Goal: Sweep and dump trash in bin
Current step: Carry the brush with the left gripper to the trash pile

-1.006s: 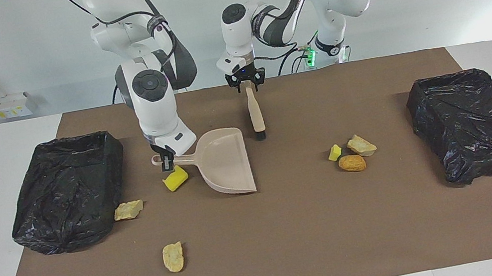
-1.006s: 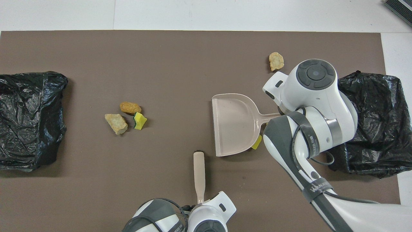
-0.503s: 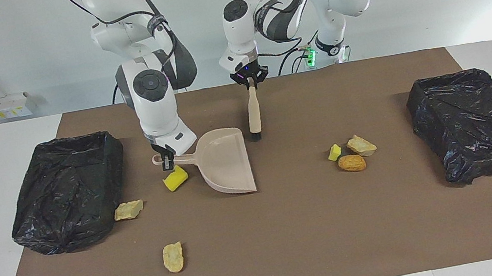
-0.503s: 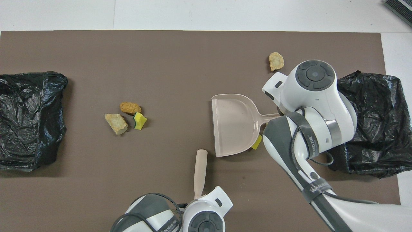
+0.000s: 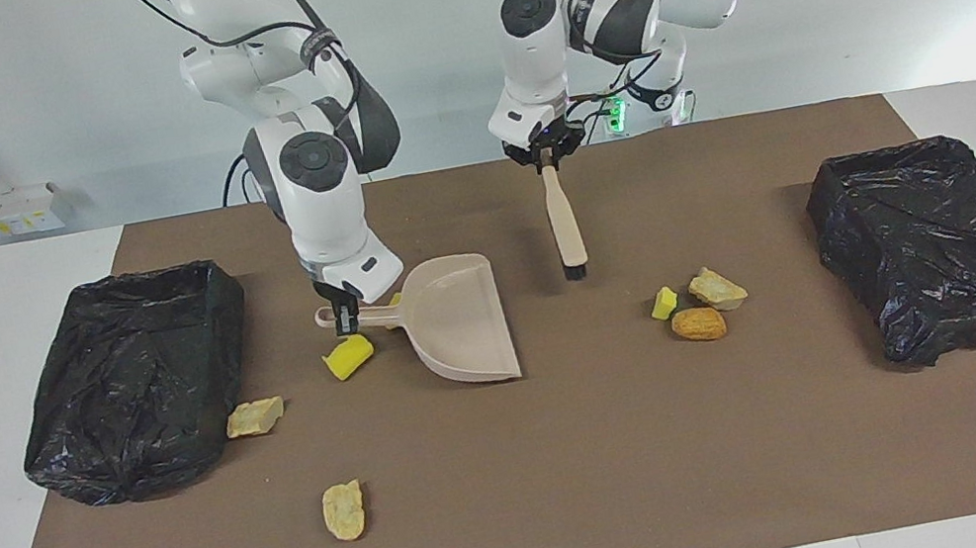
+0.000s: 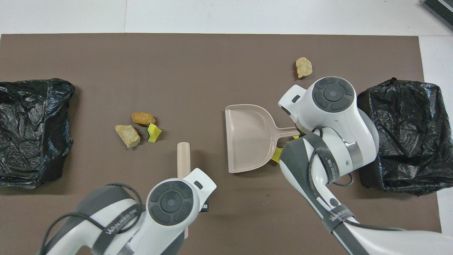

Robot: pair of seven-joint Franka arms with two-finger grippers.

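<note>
My right gripper (image 5: 344, 317) is shut on the handle of the beige dustpan (image 5: 463, 329), whose open mouth faces the left arm's end of the table. My left gripper (image 5: 545, 160) is shut on the handle top of a beige brush (image 5: 564, 220), which hangs bristles down over the mat between the dustpan and a cluster of trash. That cluster is a yellow sponge chunk (image 5: 664, 303), a tan piece (image 5: 716, 288) and an orange-brown lump (image 5: 699, 324). A yellow sponge (image 5: 348, 357) lies beside the dustpan handle. Two tan pieces (image 5: 254, 417) (image 5: 344, 511) lie farther from the robots.
Two bins lined with black bags stand on the brown mat, one (image 5: 135, 376) at the right arm's end and one (image 5: 940, 244) at the left arm's end. In the overhead view both arms cover their own grippers; the brush (image 6: 183, 156) and dustpan (image 6: 247, 138) show.
My left gripper closed on the brush handle and carried the brush toward the cluster at the left arm's end. The right gripper shifted the dustpan slightly the same way.
</note>
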